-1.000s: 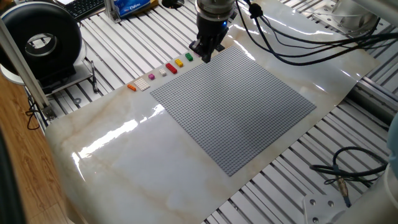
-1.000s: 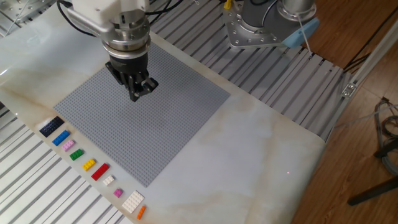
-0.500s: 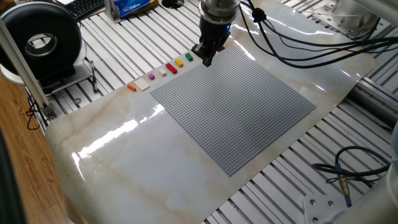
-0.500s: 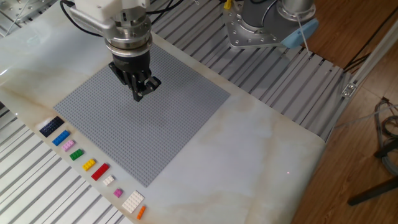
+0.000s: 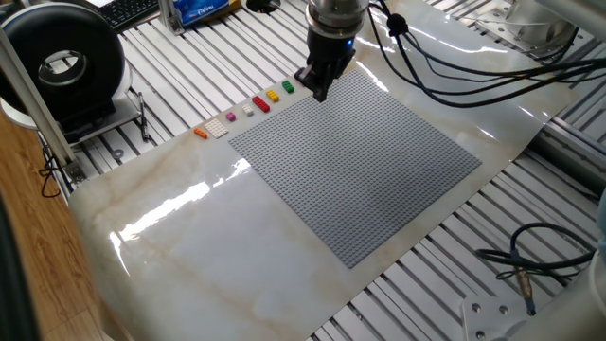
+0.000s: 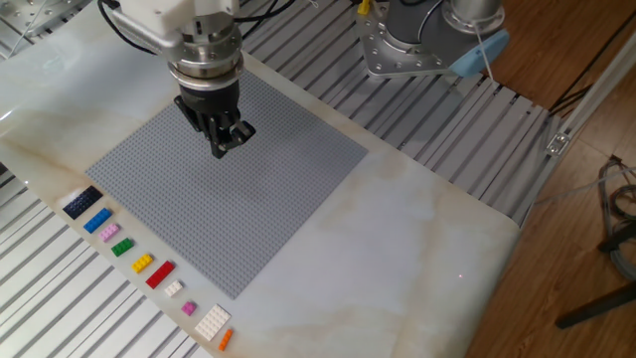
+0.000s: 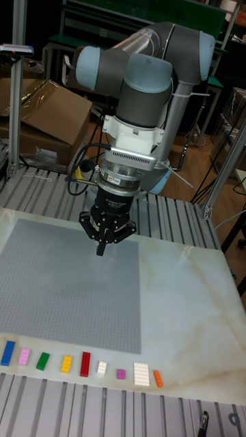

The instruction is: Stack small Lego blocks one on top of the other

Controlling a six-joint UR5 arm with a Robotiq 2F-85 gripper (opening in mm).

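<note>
The small Lego blocks lie in a row on the marble board beside the grey baseplate (image 6: 238,189). At the row's far end are a black (image 6: 81,202), a blue (image 6: 96,221) and a pink one (image 6: 108,232). The tall fixed view shows the blue (image 7: 7,352) and pink (image 7: 24,356) ones, with the black one out of frame. My gripper (image 6: 221,152) (image 5: 319,94) (image 7: 101,251) hovers over the baseplate's far part, well away from the row. Its fingers meet in a point and nothing shows between them.
The row continues with green (image 6: 122,247), yellow (image 6: 142,263), red (image 6: 160,274), small white (image 6: 174,288), purple (image 6: 189,308), large white (image 6: 212,322) and orange (image 6: 225,339) bricks. Slotted aluminium table surrounds the board; a black round device (image 5: 62,66) stands at one corner, and the arm's base (image 6: 417,40) at another.
The gripper has shifted a little sideways over the baseplate, away from the brick row. The bricks have not moved.
</note>
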